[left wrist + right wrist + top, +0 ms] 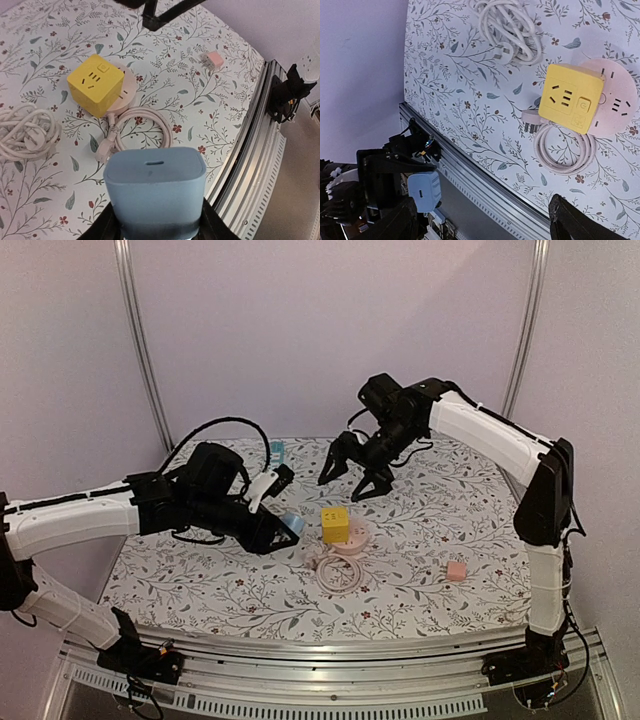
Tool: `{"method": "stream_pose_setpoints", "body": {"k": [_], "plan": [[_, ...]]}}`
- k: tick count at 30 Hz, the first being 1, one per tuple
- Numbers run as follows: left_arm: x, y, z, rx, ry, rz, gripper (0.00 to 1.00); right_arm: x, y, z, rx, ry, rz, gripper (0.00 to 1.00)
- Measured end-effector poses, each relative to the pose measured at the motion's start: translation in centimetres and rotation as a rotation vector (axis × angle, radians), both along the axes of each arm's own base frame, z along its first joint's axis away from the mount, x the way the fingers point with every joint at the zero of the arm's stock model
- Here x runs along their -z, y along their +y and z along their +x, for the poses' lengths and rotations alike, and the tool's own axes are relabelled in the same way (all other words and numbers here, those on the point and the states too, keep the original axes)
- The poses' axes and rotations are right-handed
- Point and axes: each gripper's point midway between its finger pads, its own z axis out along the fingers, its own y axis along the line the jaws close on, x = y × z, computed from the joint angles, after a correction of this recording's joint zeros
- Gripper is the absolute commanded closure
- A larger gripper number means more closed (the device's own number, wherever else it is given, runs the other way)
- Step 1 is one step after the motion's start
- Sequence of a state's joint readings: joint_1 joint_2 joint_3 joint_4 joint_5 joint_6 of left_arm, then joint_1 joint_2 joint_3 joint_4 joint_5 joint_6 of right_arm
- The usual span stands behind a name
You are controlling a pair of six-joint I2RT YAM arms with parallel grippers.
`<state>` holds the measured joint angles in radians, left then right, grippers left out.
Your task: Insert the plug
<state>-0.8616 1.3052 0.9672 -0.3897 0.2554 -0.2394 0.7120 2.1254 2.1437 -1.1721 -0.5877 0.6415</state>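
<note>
My left gripper (283,530) is shut on a pale blue charger plug (293,525) and holds it above the table, just left of the yellow cube socket (335,524). In the left wrist view the plug (155,192) fills the bottom, with its slot face toward the camera, and the cube (96,84) lies ahead on a round pink base (127,95). My right gripper (348,483) is open and empty, hovering behind the cube. The right wrist view shows the cube (572,97) from above and the plug (424,191) at lower left.
A pink cable coil (341,572) lies in front of the cube, and a bundled white cable (25,132) lies beside it. A small pink plug (456,571) sits at the front right. A blue item (277,452) lies at the back. The table's metal rail (250,150) is close by.
</note>
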Motion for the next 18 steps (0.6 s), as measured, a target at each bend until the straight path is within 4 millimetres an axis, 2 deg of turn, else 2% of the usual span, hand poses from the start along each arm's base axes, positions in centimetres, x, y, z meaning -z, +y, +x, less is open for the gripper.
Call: {"method": "stream_pose_setpoints", "body": {"k": [3, 6, 9, 14, 18], "plan": [[-0.3, -1.0, 0.2, 0.024, -0.013, -0.006, 0.82, -3.3, 0.2, -1.3, -0.029, -0.014, 0.102, 0.15], [-0.4, -1.9, 0.6, 0.044, -0.017, -0.007, 0.82, -4.8, 0.2, -2.4, -0.050, -0.005, 0.153, 0.18], [-1.0, -3.1, 1.3, 0.056, -0.024, -0.017, 0.83, -4.7, 0.1, -3.3, -0.066, 0.025, 0.171, 0.21], [-2.0, -4.8, 2.1, 0.073, -0.051, -0.036, 0.83, -3.0, 0.0, -4.5, -0.082, 0.092, 0.157, 0.27], [-2.2, -5.8, 2.1, 0.093, -0.062, -0.037, 0.83, -3.1, 0.2, -4.7, -0.091, 0.102, 0.170, 0.29]]}}
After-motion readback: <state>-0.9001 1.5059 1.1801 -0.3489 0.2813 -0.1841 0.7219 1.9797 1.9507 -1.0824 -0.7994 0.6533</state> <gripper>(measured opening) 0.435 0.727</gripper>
